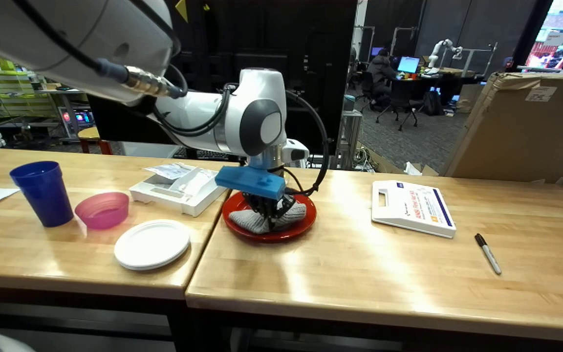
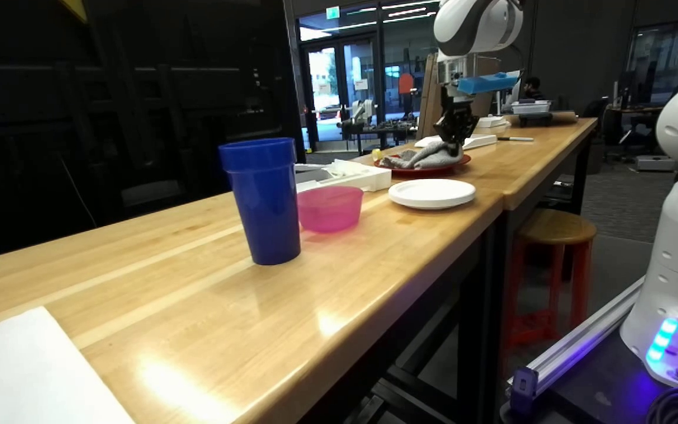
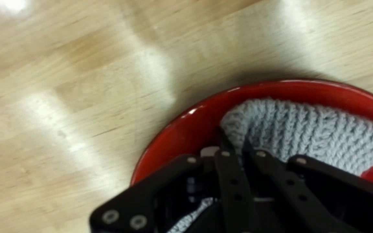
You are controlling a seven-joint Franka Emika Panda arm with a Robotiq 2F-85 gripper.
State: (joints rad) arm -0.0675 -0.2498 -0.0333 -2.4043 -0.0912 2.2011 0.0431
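- The gripper (image 3: pixel 236 146) is pressed together, pinching one gray knitted cloth (image 3: pixel 309 132) that lies on one red plate (image 1: pixel 286 236).
- Both exterior views show one blue cup (image 2: pixel 265 206), one pink bowl (image 2: pixel 330 209), one marker (image 1: pixel 488 254), and stacked white plates (image 1: pixel 152 244), their number unclear.
- One white tray (image 1: pixel 191 206) holds pale packets (image 1: pixel 170 170).
- One white case (image 1: pixel 413 208) bears lettering in an exterior view; individual stitches (image 3: pixel 290 129) show in the wrist view alone.
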